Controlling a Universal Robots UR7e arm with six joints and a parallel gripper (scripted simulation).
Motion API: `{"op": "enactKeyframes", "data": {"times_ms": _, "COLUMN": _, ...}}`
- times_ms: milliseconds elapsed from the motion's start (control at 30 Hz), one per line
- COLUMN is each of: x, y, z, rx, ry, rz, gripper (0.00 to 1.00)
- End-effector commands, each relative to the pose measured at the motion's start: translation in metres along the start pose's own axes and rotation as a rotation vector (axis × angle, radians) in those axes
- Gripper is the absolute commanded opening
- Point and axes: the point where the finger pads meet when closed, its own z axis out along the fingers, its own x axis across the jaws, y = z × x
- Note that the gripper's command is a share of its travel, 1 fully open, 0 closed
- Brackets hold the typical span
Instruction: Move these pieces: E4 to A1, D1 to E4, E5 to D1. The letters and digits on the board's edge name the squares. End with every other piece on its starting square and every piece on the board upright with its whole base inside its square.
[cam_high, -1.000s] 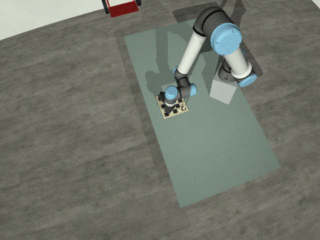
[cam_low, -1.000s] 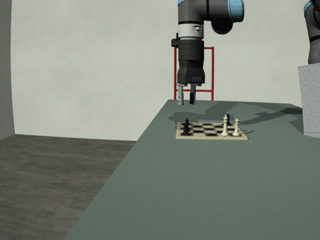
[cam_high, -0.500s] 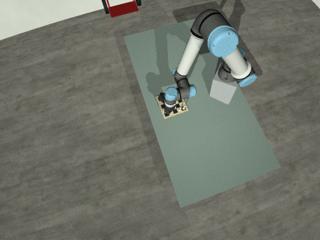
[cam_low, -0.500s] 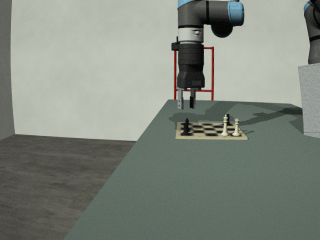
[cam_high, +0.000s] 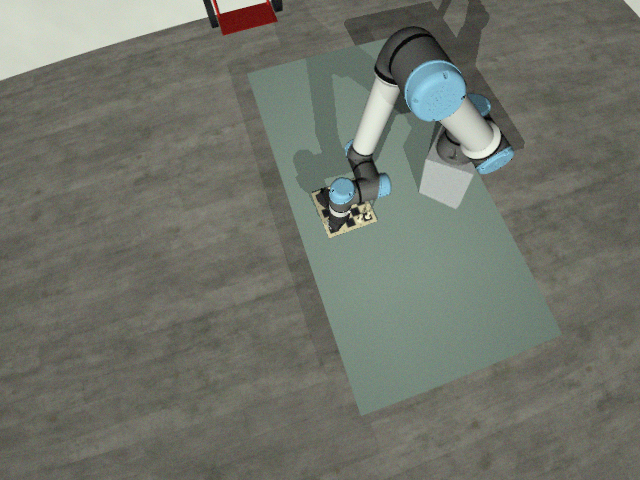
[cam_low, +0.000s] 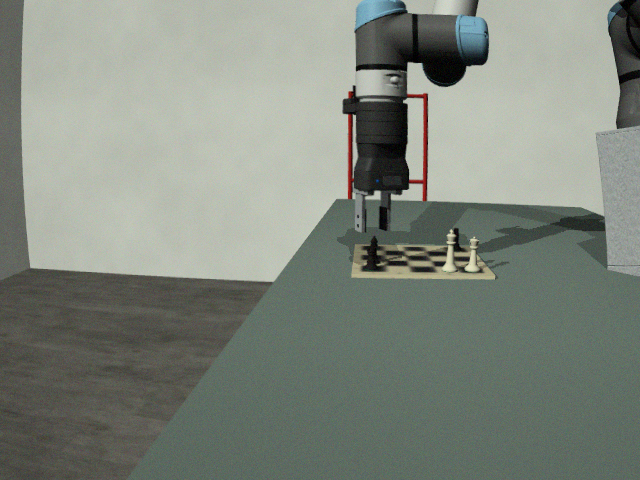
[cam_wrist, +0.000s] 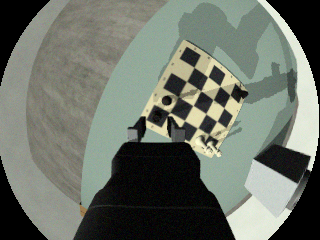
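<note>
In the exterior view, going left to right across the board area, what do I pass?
Black piece at the board's left end → gripper, open, hanging just above and behind it → taller white piece → shorter white piece → grey pedestal at the right edge.

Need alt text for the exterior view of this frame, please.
An open, empty gripper hangs above the left end of a small chessboard on a grey-green table. A black piece stands below it; two white pieces stand at the right end, another black piece behind them.
</note>
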Motion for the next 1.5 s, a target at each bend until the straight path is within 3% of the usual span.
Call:
{"op": "enactKeyframes", "data": {"times_ms": 0, "x": -0.001, "y": 0.0, "z": 0.006, "rx": 0.001, "ry": -0.001, "rz": 0.0, "gripper": 0.73}}
{"op": "enactKeyframes", "data": {"times_ms": 500, "x": -0.001, "y": 0.0, "z": 0.017, "rx": 0.001, "ry": -0.001, "rz": 0.0, "gripper": 0.73}}
{"op": "enactKeyframes", "data": {"times_ms": 1467, "x": -0.001, "y": 0.0, "z": 0.017, "rx": 0.001, "ry": -0.001, "rz": 0.0, "gripper": 0.73}}
